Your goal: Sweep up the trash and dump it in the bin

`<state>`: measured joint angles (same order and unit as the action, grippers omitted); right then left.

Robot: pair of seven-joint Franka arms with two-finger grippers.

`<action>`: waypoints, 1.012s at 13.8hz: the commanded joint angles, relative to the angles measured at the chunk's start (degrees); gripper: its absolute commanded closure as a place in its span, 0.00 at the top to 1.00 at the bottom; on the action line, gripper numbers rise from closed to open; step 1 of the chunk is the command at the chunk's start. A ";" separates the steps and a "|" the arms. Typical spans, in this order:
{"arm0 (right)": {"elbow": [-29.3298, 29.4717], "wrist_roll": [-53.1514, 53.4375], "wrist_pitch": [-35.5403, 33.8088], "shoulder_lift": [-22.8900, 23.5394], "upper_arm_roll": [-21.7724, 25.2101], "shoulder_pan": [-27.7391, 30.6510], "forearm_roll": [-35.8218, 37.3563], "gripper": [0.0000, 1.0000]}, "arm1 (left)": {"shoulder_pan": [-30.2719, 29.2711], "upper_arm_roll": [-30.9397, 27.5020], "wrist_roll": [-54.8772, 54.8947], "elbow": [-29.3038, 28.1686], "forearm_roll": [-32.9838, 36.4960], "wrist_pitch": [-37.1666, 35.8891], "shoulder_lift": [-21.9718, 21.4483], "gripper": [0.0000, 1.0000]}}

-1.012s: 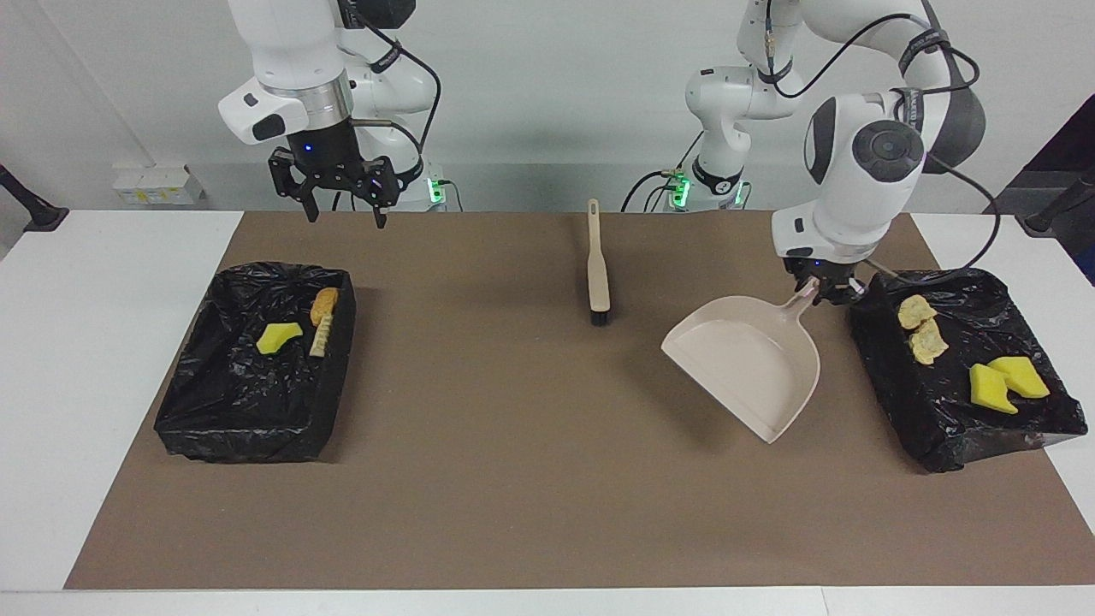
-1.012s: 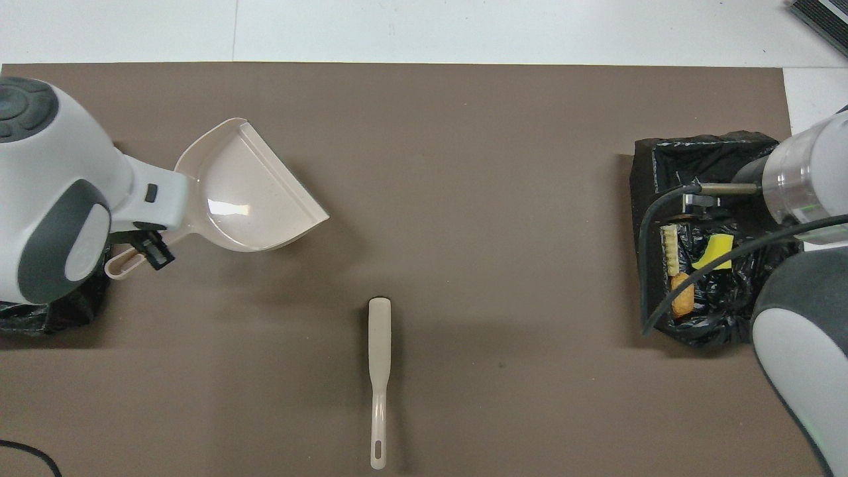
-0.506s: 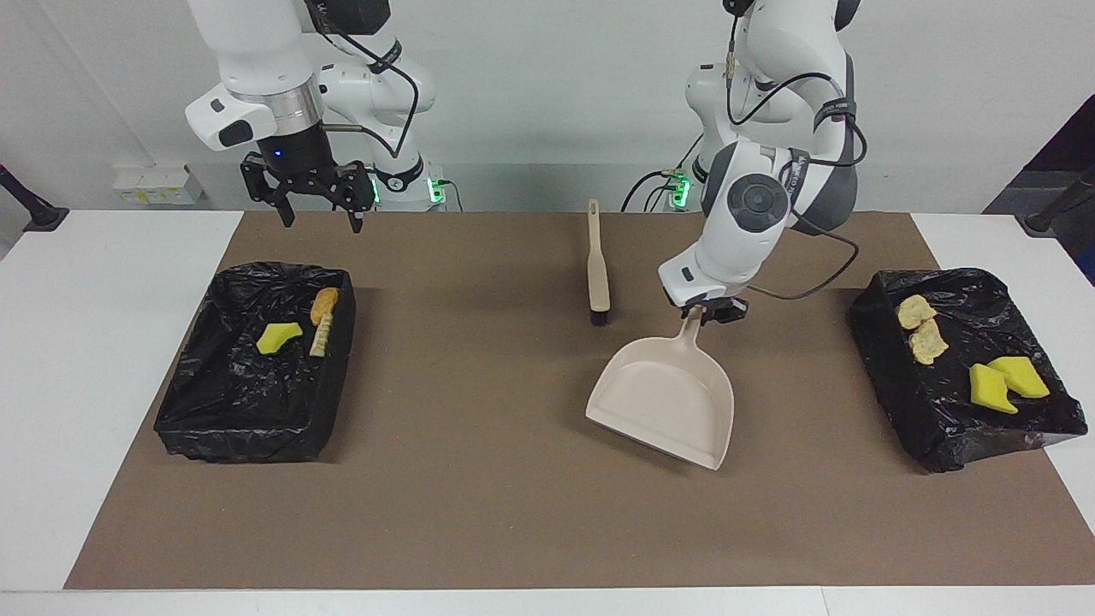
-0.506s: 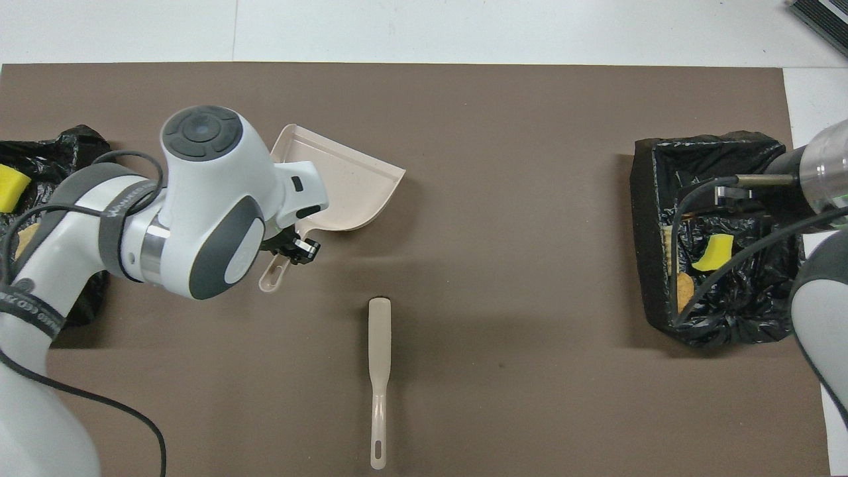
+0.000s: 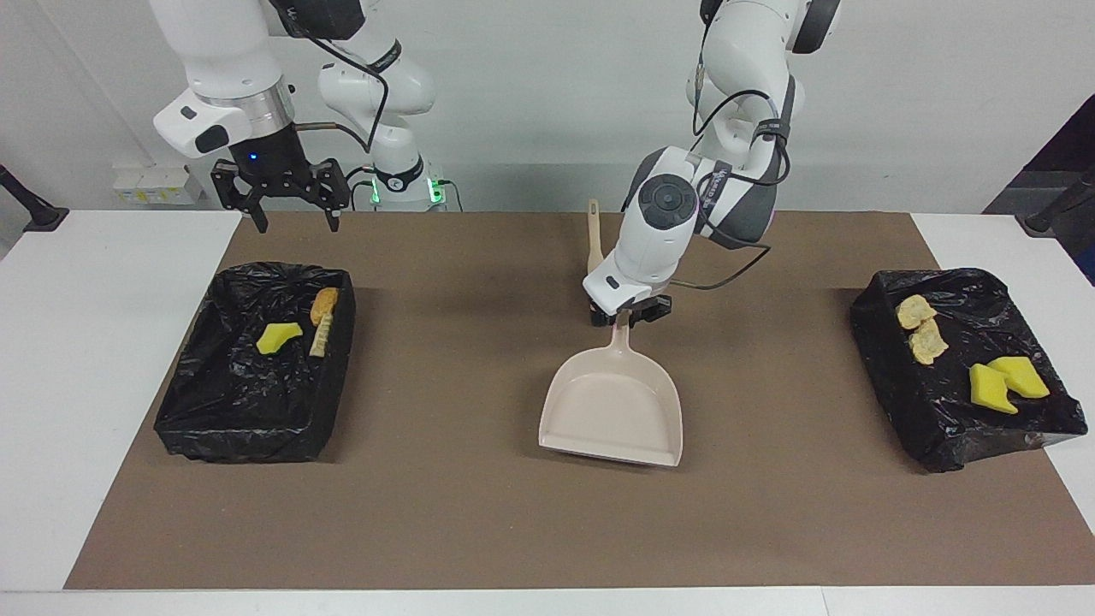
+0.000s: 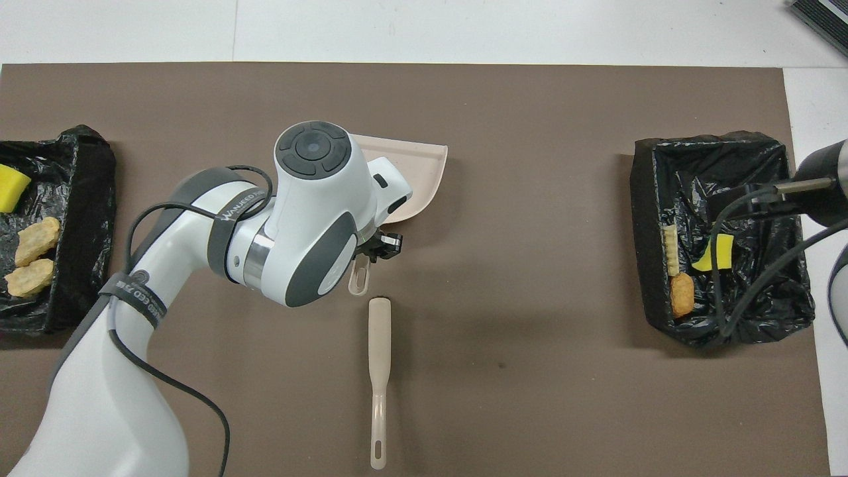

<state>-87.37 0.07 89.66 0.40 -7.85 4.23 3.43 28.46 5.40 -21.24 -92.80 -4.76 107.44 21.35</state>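
My left gripper is shut on the handle of the beige dustpan, which sits low over the middle of the mat, mouth pointing away from the robots. The pan looks empty. It also shows in the overhead view. The beige brush lies on the mat nearer to the robots than the pan. Trash lies in both bins: a yellow sponge and a bread chunk in one, bread chunks and yellow sponges in the other. My right gripper is open and empty, raised beside the first bin.
A black-lined bin stands at the right arm's end of the mat, and another bin stands at the left arm's end. The brown mat covers the white table. The left arm's gripper hangs beside the brush's bristle end.
The left arm has carried the dustpan from beside the bin at its own end to the middle of the mat, turning and lowering it. The right gripper has moved out toward its own end of the mat.
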 commanded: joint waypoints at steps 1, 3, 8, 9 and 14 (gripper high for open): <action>1.85 -1.57 -1.86 1.09 -0.67 0.69 -0.35 1.00 | 3.53 -1.18 -5.12 1.66 -0.95 1.89 2.90 0.00; 1.76 -1.57 -1.95 1.09 -0.76 0.61 -1.66 1.00 | 3.62 -1.10 -5.39 1.22 -0.78 2.34 2.82 0.00; 0.88 -0.69 -5.20 -0.40 -1.02 -0.45 -2.64 1.00 | 2.31 -2.14 -5.31 1.66 -0.60 1.38 1.42 1.00; 0.45 -0.34 -5.55 -0.84 -1.20 -0.54 -2.64 1.00 | 1.26 -2.76 -4.17 1.66 -0.60 1.02 0.37 1.00; -1.05 3.17 -5.55 -2.07 -1.90 -1.50 -2.64 1.00 | -7.79 -3.91 6.88 2.72 -0.51 -0.12 -3.49 1.00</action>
<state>-87.17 1.19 84.61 -0.46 -9.13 2.48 1.83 23.82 1.28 -18.99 -90.07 -4.82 108.81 20.11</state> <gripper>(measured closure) 0.000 0.000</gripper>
